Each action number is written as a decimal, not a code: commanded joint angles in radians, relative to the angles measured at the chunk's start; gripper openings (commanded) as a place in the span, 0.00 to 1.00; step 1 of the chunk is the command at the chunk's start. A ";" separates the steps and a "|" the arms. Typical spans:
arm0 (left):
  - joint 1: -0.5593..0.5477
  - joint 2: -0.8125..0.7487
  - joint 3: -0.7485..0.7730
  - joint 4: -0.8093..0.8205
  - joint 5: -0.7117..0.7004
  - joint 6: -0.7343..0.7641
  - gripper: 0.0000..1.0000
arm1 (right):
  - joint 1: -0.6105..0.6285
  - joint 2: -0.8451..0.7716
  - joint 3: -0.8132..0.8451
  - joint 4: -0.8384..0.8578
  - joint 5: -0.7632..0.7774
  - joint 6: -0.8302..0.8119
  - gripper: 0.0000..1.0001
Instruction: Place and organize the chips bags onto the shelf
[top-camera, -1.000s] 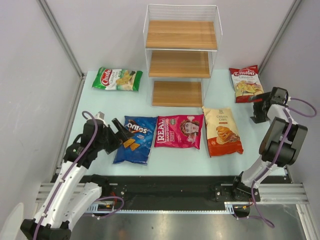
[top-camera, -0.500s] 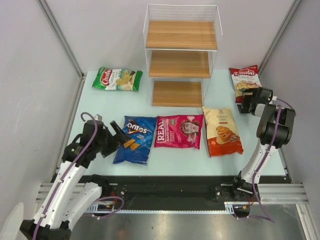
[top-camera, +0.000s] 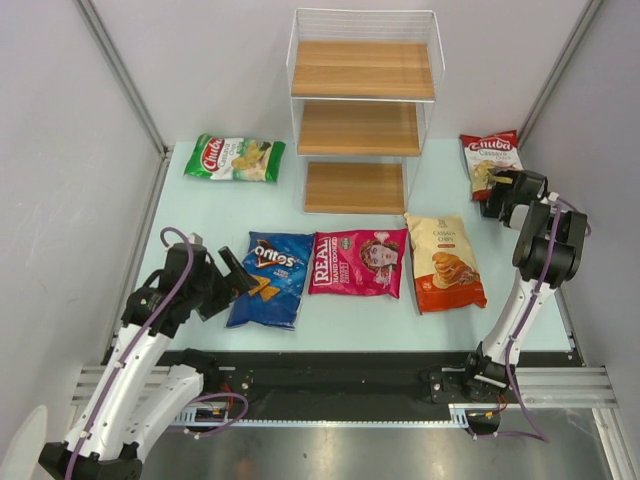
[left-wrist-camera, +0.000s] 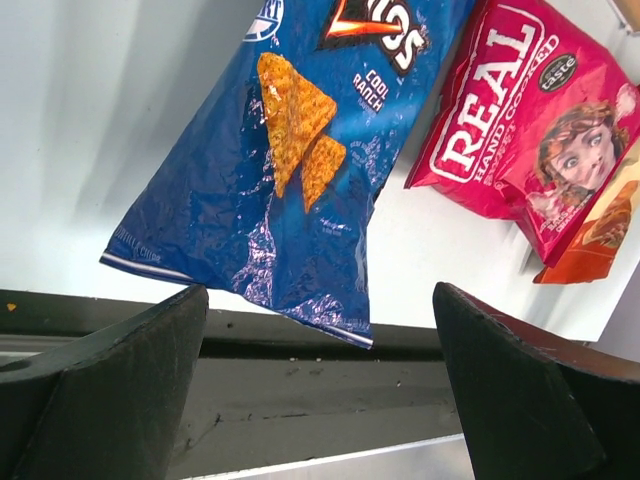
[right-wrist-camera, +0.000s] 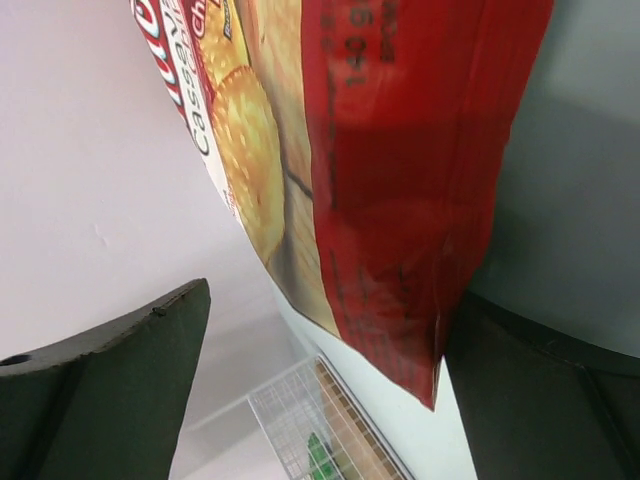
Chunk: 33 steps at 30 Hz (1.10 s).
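Now the right gripper (top-camera: 497, 190) has swung in from beside the table's edge and sits at the near end of the glossy red Chuba cassava chips bag (top-camera: 488, 152), which lies flat on the pale green table (top-camera: 200, 220), right of the shelf. From its wrist camera the jaws stand spread wide, with the bag's crimped edge between them; nothing is pinched yet, as far as I can see.

Meanwhile the left gripper (top-camera: 240, 272) has eased back a little towards its base. It hangs at the left edge of the shiny blue Doritos bag (top-camera: 275, 290), its jaws spread too, and the bag lies ahead of them rather than between them.

All three boards of the stepped white wire-and-wood shelf (top-camera: 362, 128) are bare. The pink Real bag (top-camera: 358, 262), the orange-and-cream bag (top-camera: 445, 262) and the green Chuba bag (top-camera: 235, 157) lie on the table. I'd say the red bag is the first pick: closing on that edge comes next, and a slick thin seam could slip.
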<state>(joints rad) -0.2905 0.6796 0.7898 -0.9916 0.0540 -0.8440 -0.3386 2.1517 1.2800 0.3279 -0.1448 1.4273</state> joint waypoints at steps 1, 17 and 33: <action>-0.001 -0.002 0.051 -0.024 -0.020 0.025 1.00 | -0.019 0.080 0.019 -0.086 0.059 -0.010 0.95; -0.001 -0.014 0.031 0.068 -0.043 0.020 0.99 | -0.034 -0.165 -0.289 -0.082 -0.173 -0.235 0.00; -0.002 0.097 -0.004 0.303 0.102 0.088 0.99 | -0.119 -0.817 -0.386 -0.402 -0.322 -0.284 0.00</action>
<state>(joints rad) -0.2905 0.7425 0.7956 -0.8089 0.0856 -0.7921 -0.4431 1.4525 0.8257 0.0792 -0.4004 1.1976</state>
